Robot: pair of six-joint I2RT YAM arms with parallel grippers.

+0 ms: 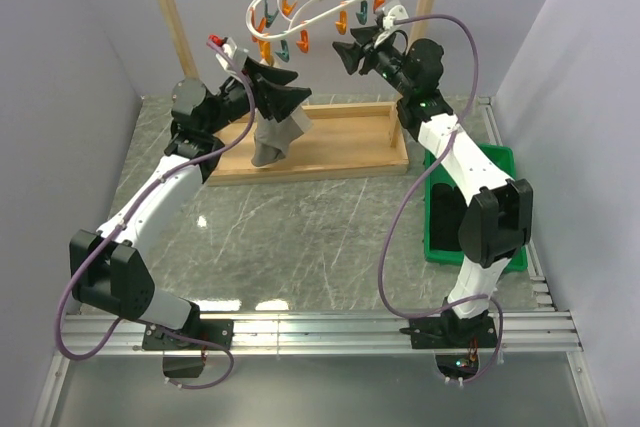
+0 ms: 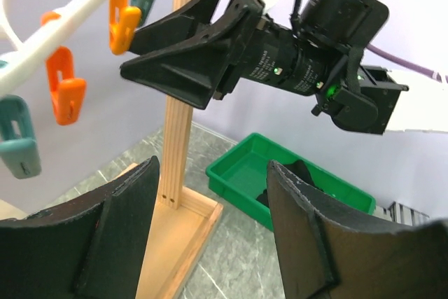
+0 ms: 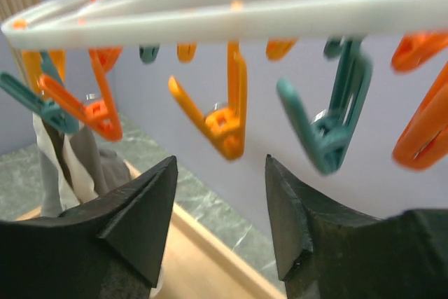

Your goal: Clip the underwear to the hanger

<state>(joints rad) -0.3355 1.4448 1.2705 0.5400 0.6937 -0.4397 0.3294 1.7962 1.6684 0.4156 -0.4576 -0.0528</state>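
Two grippers empty, fingers apart: left gripper [image 2: 210, 169], right gripper [image 3: 220, 166]. Underwear [image 1: 272, 142] hangs beneath hanger [image 3: 140, 22] pins, apparently clipped. Left for you, probably: confirm hold, maybe second pin

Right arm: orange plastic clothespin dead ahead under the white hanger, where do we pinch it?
Pinch the orange plastic clothespin across its two splayed upper legs, above the spring; they form a V, closed tip down. Come up from below, where the open right end effector sits, one finger each side.
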